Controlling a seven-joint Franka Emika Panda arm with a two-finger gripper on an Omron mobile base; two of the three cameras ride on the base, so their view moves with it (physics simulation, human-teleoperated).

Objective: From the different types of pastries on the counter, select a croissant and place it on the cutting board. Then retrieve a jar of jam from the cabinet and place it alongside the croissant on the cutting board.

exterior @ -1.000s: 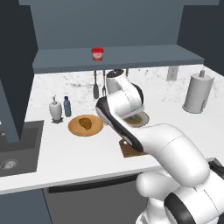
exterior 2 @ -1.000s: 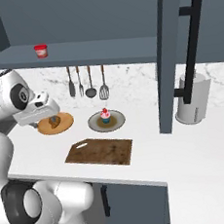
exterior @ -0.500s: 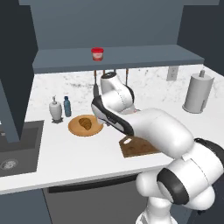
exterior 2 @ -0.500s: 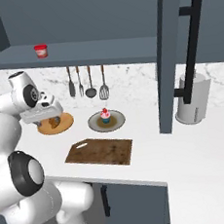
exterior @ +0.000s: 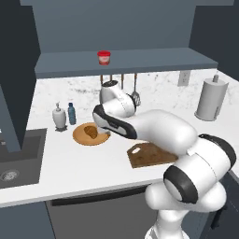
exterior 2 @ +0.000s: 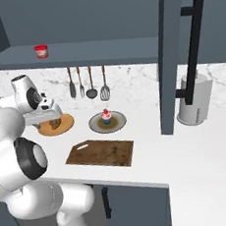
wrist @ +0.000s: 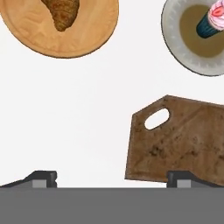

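Observation:
The golden-brown croissant (wrist: 63, 11) lies on a round tan plate (exterior: 83, 138) on the white counter (exterior: 70, 163). A pink-frosted cupcake (wrist: 213, 17) stands on a grey plate (exterior 2: 118, 124) to its right. In front of both lies the dark cutting board (wrist: 183, 140), bare, with its hole toward the tan plate. The red-lidded jar of jam (exterior: 103, 57) stands on the cabinet's shelf ledge (exterior 2: 103, 49). My gripper (wrist: 111, 179) hangs open and empty over the counter, just in front of the tan plate; the gripper (exterior 2: 51, 122) partly hides the croissant in the right base view.
A dark sink (exterior: 14, 163) is set in the counter at the left. A white soap dispenser (exterior: 58, 117) and a small blue bottle (exterior: 71, 113) stand to the left of the tan plate. Utensils (exterior 2: 87, 83) hang on the back wall. A paper towel roll (exterior: 210, 99) stands at the right.
The arm's elbow has swung round and the hand has shifted slightly toward the tan plate. The jaws stay wide. Nothing on the counter has moved.

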